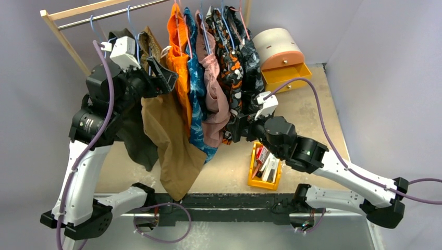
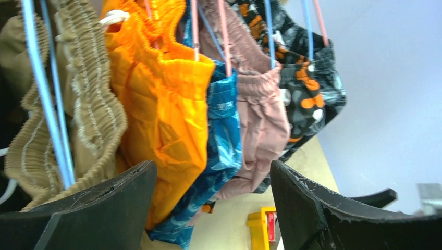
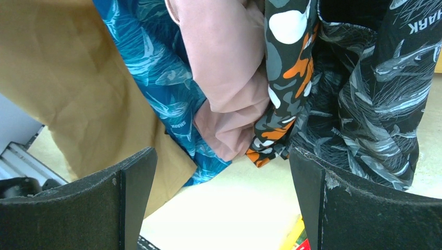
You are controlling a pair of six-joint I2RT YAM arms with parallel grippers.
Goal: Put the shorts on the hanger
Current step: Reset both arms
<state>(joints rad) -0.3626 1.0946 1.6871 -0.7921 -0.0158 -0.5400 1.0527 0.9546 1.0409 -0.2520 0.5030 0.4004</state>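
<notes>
Rail [image 1: 112, 13] spans the far-L part of the table [image 1: 312, 104], packed w/ hung garments. Shorts [image 1: 172, 140] hang under the rail's mid-L stretch. Their gathered waistband is bunched on the hanger [image 2: 49, 104], whose blue wire runs down thru the folds. Legs drop long; in top view the hem reaches the table's near edge.

Tight both sides: olive garment [image 1: 136, 143] touches on the rail's L-end side, orange shorts [image 1: 180, 52] press in on the other. Toward the rail's R end, blue print shorts [image 1: 197, 104], pink shorts [image 1: 213, 99] and a dark camo pair [image 1: 234, 67] all touch one another. Room to move lies past the rail's R end, over tabletop. A round box w/ yellow drawer [image 1: 284, 57] sits just beyond that end, and a yellow bin [image 1: 265, 166] is well forward of the rail.

L arm: elbow high, wrist up near rail height. L gripper [image 2: 212, 169] is at the shorts' waistband, jaws wide apart, gripping nothing. One finger [image 2: 94, 208] sits right by waistband and hanger wire; can't tell if touching.

R arm: low, forearm stretched toward the rail. R gripper [image 3: 221, 153] is below the rail's R half, facing the hems of the blue, pink and camo pairs. Jaws fully spread, nothing btwn them.
</notes>
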